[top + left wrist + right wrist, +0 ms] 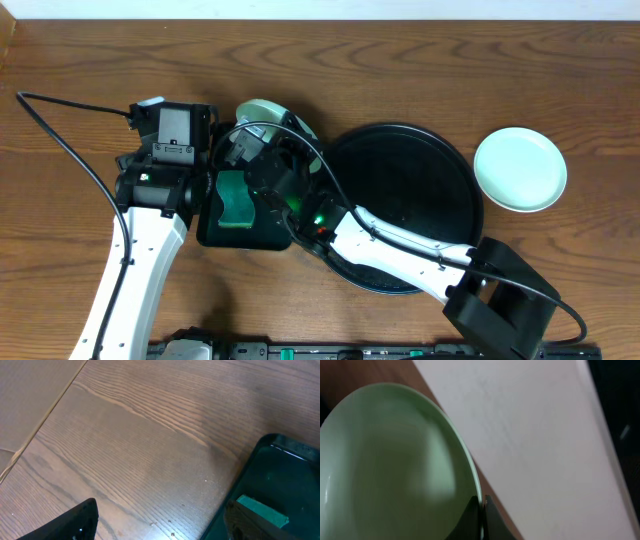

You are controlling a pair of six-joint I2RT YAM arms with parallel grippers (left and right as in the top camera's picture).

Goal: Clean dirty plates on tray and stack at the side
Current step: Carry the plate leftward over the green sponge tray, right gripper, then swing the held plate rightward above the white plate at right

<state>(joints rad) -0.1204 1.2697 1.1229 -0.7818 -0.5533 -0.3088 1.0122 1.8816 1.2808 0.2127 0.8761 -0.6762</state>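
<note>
My right gripper (258, 143) is shut on the rim of a pale mint-green plate (262, 108) and holds it tilted above the small rectangular tray. In the right wrist view the fingers (482, 502) pinch the plate's edge (395, 460); no smear shows on its face. A second mint-green plate (520, 170) lies flat on the table at the far right. The large round black tray (400, 190) holds no plate. The white plate is out of view. My left gripper (180, 122) is open and empty beside the rectangular tray's left edge (161, 505).
A small rectangular black tray (250, 238) sits left of the round tray and holds a green sponge (235, 200), which also shows in the left wrist view (262, 510). A black cable (60, 130) runs across the left of the wooden table.
</note>
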